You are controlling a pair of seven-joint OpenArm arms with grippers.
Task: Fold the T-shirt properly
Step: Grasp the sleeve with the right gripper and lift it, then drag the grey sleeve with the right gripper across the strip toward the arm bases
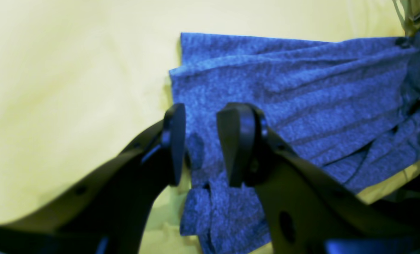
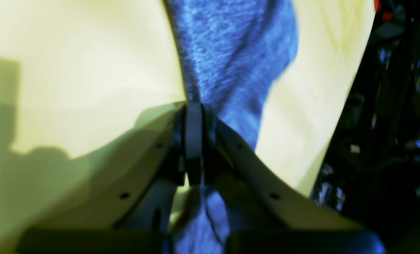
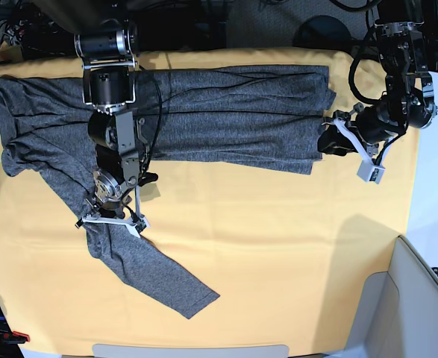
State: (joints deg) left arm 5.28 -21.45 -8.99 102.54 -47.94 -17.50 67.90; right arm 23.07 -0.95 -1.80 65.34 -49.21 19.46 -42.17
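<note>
The dark-grey T-shirt (image 3: 226, 112) lies spread across the far part of the yellow cloth. One long sleeve (image 3: 151, 272) runs diagonally toward the near edge. My right gripper (image 3: 108, 221) is on that sleeve at the view's left. In the right wrist view the right gripper (image 2: 194, 109) is shut, with the T-shirt (image 2: 231, 53) fabric pinched between its tips. My left gripper (image 3: 324, 142) sits at the shirt's right-hand edge. In the left wrist view the left gripper (image 1: 204, 141) is open, its jaws apart over the T-shirt (image 1: 284, 88) edge, with fabric in the gap.
The yellow cloth (image 3: 278, 246) covers most of the table. A white-grey bin or panel (image 3: 420, 298) stands off the near right corner. Black stands and cables (image 3: 278, 22) line the far edge. A red-handled tool (image 3: 10, 337) lies at the near left corner.
</note>
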